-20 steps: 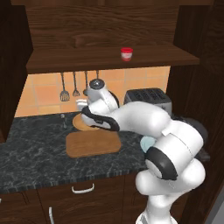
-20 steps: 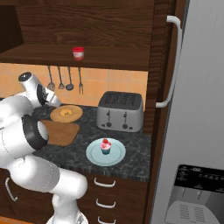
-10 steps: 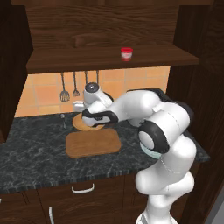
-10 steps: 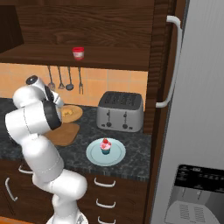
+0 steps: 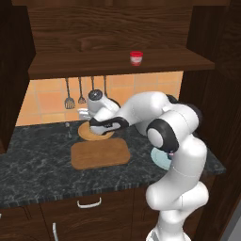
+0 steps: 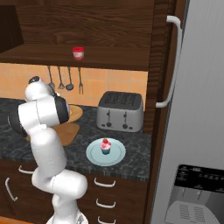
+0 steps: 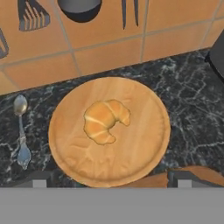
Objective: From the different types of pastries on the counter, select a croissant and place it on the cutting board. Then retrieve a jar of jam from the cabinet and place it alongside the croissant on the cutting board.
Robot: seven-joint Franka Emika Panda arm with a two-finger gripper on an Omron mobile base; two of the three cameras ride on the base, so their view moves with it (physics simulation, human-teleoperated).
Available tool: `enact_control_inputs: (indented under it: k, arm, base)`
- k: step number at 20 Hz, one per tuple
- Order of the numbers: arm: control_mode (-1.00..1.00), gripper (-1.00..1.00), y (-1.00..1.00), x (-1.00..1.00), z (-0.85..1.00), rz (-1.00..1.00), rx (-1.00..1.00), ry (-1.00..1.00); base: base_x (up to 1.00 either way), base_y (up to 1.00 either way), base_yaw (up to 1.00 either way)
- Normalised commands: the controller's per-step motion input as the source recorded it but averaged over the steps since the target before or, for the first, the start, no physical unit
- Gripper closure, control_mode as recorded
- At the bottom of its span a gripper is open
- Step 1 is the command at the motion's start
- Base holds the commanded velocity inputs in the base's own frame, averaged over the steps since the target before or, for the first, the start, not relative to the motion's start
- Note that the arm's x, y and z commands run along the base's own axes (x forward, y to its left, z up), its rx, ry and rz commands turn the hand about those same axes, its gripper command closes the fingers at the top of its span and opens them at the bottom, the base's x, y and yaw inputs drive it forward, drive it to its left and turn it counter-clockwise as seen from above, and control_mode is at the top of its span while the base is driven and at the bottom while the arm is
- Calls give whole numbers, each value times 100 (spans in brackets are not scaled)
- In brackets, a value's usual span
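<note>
The golden croissant (image 7: 105,120) lies on a round light wooden plate (image 7: 144,144) on the dark speckled counter (image 7: 192,113). My gripper (image 7: 111,182) hangs open above the plate's near rim, its fingertips (image 7: 39,180) far apart with nothing between them. In the left base view the gripper (image 5: 86,114) is over the round plate (image 5: 94,132), just behind the brown cutting board (image 5: 100,154). The red-lidded jar of jam (image 5: 136,58) stands on the cabinet shelf (image 5: 94,63). A pink cupcake (image 6: 105,146) sits on a teal plate (image 6: 92,154).
A silver toaster (image 6: 120,111) stands at the back right of the counter. A spoon (image 7: 22,131) lies left of the round plate. Utensils (image 5: 80,92) hang on the tiled wall. A grey fridge (image 6: 197,109) rises at the far right.
The arm has folded round, its elbow swinging over. The hand has shifted slightly left and lower over the round plate. Nothing was picked up.
</note>
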Motion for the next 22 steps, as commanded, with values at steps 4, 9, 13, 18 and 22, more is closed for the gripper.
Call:
enact_control_inputs:
  k: [4,9,13,18,22]
  arm:
    - [-100,-100,0,35,-23,-10,0,0]
    - [-100,-100,0,36,-29,-7,0,0]
    - [-100,-100,0,36,-23,-6,0,0]
    - [-100,-100,0,32,-18,-3,0,0]
    - [-100,-100,0,26,-23,-1,0,2]
  base:
    - [0,0,0]
    - [0,0,0]
    - [0,0,0]
    - [0,0,0]
    - [0,0,0]
